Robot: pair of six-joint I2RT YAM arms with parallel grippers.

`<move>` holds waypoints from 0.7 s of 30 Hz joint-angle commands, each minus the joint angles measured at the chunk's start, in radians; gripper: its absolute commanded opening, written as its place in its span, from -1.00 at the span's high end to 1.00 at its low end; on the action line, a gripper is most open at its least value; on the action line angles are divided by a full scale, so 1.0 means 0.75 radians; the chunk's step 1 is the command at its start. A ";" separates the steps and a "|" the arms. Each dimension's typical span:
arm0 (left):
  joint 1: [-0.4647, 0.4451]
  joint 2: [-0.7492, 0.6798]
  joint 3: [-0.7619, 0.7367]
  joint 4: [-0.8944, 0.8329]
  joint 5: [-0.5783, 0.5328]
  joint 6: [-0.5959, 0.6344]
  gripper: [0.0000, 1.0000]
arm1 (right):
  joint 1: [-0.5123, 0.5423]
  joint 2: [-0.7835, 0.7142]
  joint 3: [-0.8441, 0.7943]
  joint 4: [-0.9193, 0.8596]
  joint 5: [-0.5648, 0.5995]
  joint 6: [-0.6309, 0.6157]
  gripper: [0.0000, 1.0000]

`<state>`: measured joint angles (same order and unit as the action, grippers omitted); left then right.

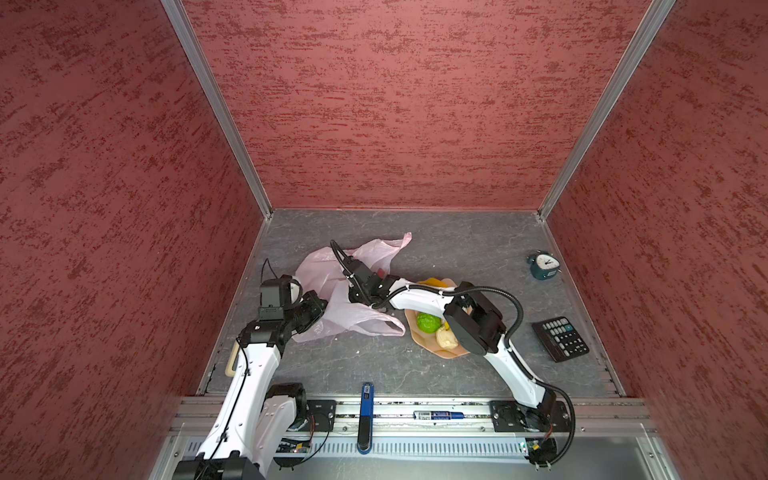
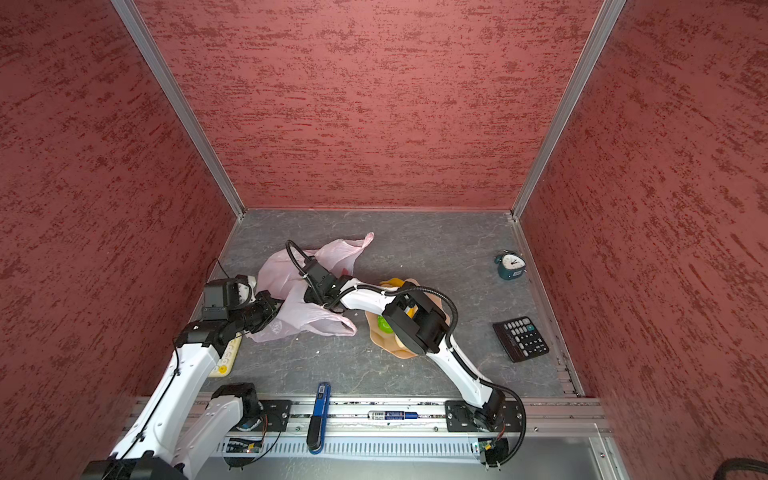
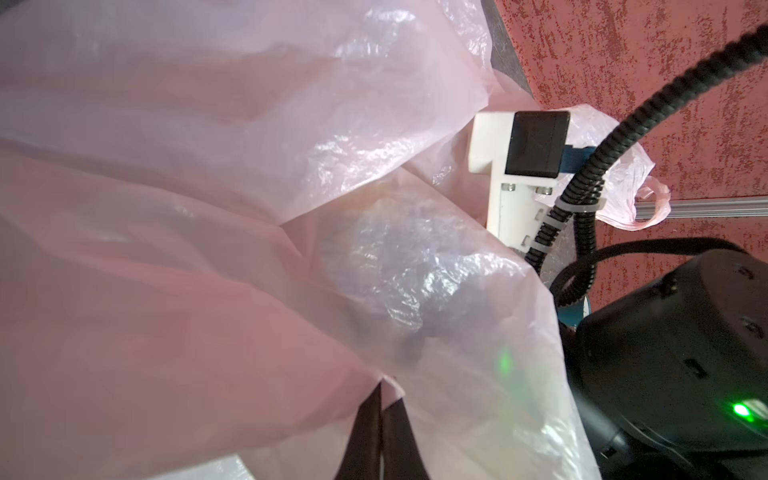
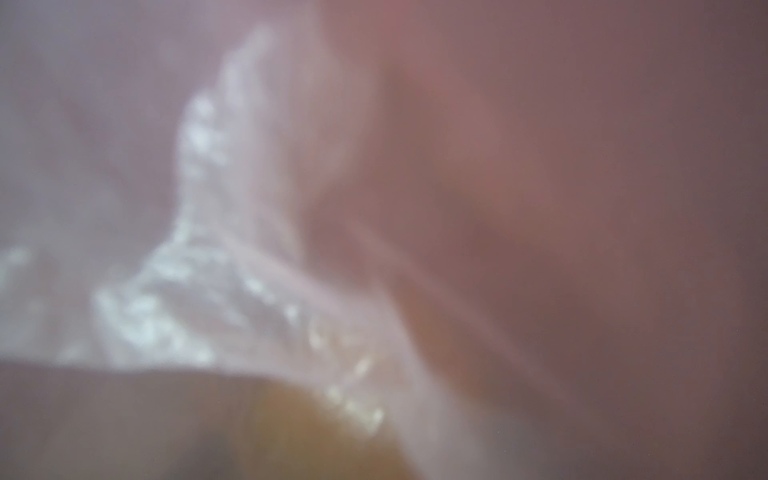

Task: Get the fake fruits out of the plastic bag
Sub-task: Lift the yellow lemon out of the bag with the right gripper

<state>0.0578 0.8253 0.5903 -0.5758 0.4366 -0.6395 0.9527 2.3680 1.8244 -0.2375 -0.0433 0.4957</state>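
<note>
Found the plastic bag [image 1: 328, 266] lying crumpled on the grey counter [image 1: 457, 249], left of centre in both top views, with one loop handle pointing toward the back wall and another lying flat near the dish.

Found the left claw [image 3: 384, 388] clenched on a fold of the bag's thin film at the near-left edge of the bag. Confirmed in the left wrist view: dark fingertips [image 3: 365, 419] pressed together with pink film pinched between them.

Traced the right claw [image 1: 359, 291] reaching across the middle and into the bag from the right. Fingertips hidden under the film. Cannot tell whether released, clenched or grasping something. Saw in the right wrist view only blurred pink film close to the lens and an unfocused yellow-brown patch; unable to identify it.

Located outside the bag three of the fake fruits [image 2: 384, 325], all in a peach dish [image 1: 451, 354] just beside the bag's right edge:
- green lumpy ball [image 1: 429, 322], mid-dish;
- cream-beige lumpy ball [image 1: 446, 338], just beside the green one;
- yellow fruit [image 1: 432, 282], at the far rim, partly covered by the right arm [image 1: 419, 297].

Unable to confirm any fruit inside the bag through the film.

Also noted an alarm clock [image 1: 544, 266] and a calculator [image 1: 561, 338] near the right wall, well apart from the bag.
</note>
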 commanded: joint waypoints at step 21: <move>0.137 0.104 -0.049 0.369 -0.059 -0.072 1.00 | -0.028 -0.676 -0.437 -0.094 -0.004 -0.094 0.57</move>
<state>0.1497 0.8845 0.5632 -0.4149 0.4133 -0.6586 0.9405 1.9175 1.5410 -0.2558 -0.0448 0.4362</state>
